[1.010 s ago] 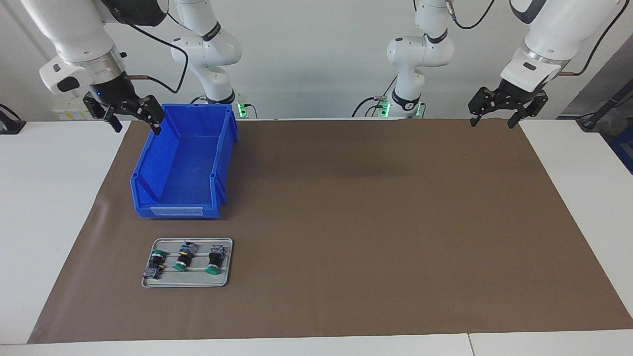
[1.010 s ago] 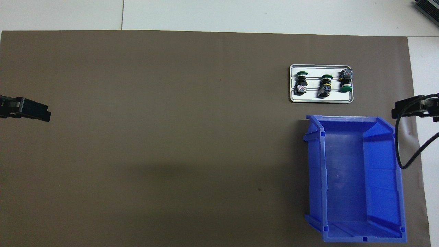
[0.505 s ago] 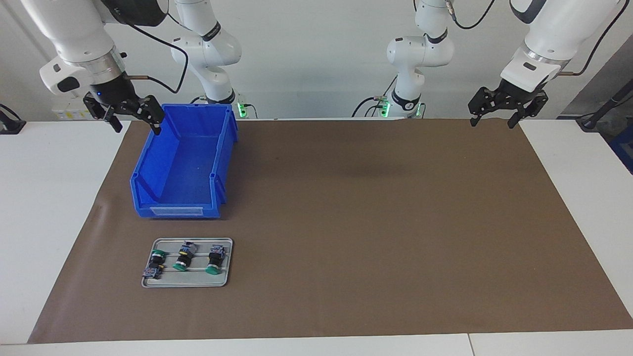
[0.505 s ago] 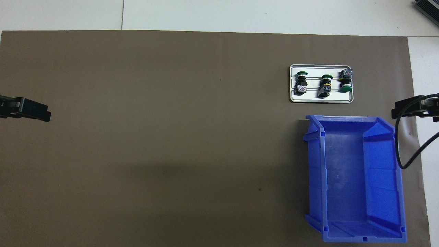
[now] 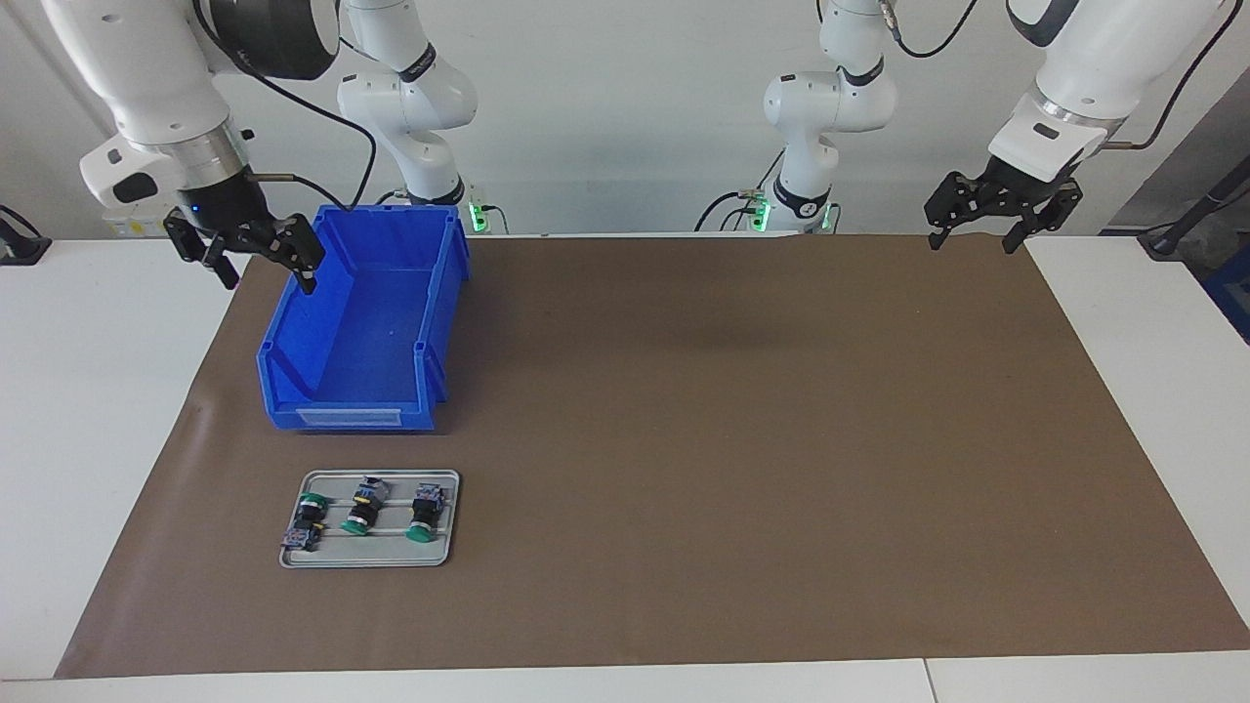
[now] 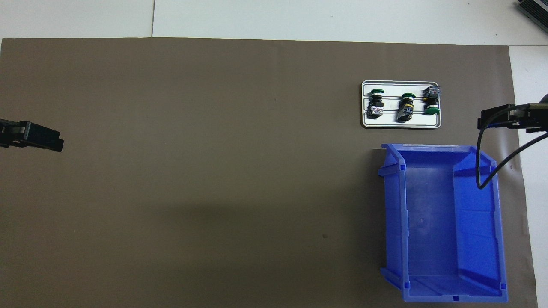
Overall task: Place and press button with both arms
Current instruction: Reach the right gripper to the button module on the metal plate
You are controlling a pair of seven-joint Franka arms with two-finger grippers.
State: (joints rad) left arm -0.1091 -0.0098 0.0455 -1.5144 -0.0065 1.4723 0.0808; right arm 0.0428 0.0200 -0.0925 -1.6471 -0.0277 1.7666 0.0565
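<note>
The button (image 5: 359,508) (image 6: 405,107), green-capped with a yellow band, lies in the middle of a grey tray (image 5: 322,558) (image 6: 400,124), between two similar green-capped switches. My right gripper (image 5: 270,278) (image 6: 501,116) hangs open and empty over the mat's edge, beside the rim of the blue bin (image 5: 293,337) (image 6: 396,214). At the left arm's end of the table, my left gripper (image 5: 972,242) (image 6: 43,139) waits open and empty in the air over the mat's edge. Neither gripper touches the tray.
The bin is empty and stands on the brown mat (image 5: 732,439) near the right arm's base, with the tray just farther from the robots than it. White table surface (image 5: 98,391) borders the mat at both ends.
My right gripper has dipped a little and shifted along the bin's rim toward the tray. The left gripper, tray and bin have stayed put.
</note>
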